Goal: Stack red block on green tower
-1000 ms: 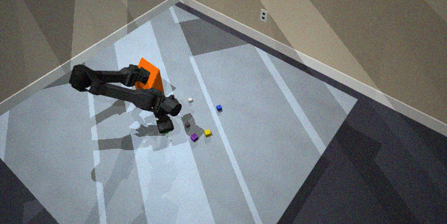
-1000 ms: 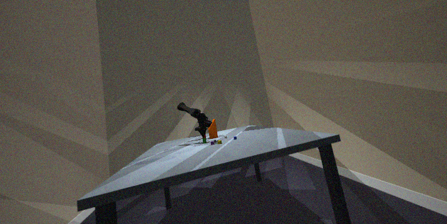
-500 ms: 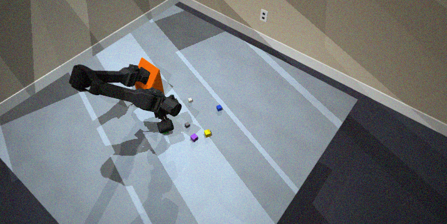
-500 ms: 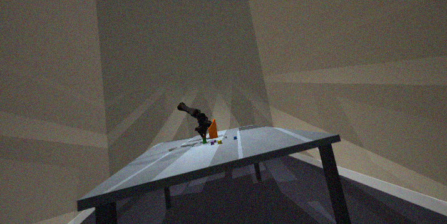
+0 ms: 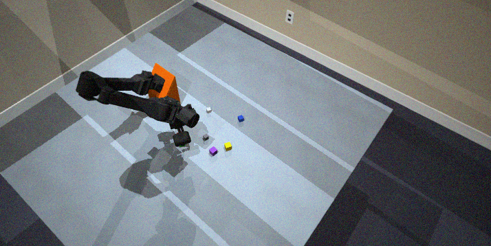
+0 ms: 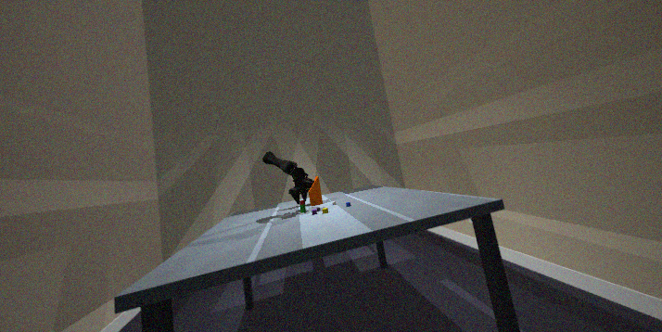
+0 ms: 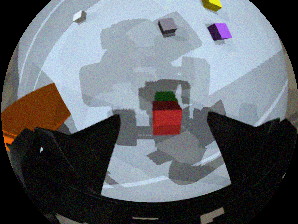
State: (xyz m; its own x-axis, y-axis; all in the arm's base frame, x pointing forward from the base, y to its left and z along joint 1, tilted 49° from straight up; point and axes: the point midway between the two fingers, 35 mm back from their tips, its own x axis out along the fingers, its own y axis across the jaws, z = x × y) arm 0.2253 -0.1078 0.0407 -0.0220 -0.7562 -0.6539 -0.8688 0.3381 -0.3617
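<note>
The red block (image 6: 302, 202) (image 7: 167, 121) sits on top of the green tower (image 6: 302, 209) (image 7: 164, 95). It looks upright in the exterior view. My gripper (image 7: 165, 117) is open, with one finger on each side of the red block and a visible gap to each in the wrist view. In the top view the gripper (image 5: 182, 139) hides the red block, and only a sliver of the green tower (image 5: 182, 146) shows below it. The tower stands upright in the exterior view.
A purple block (image 5: 213, 150) (image 7: 220, 32), a yellow block (image 5: 227, 146) (image 7: 212, 5) and a grey block (image 5: 205, 137) (image 7: 168, 27) lie near the tower. A white block (image 5: 208, 110) and a blue block (image 5: 241, 118) are farther off. An orange wedge (image 5: 172, 84) (image 6: 316, 192) stands by the arm.
</note>
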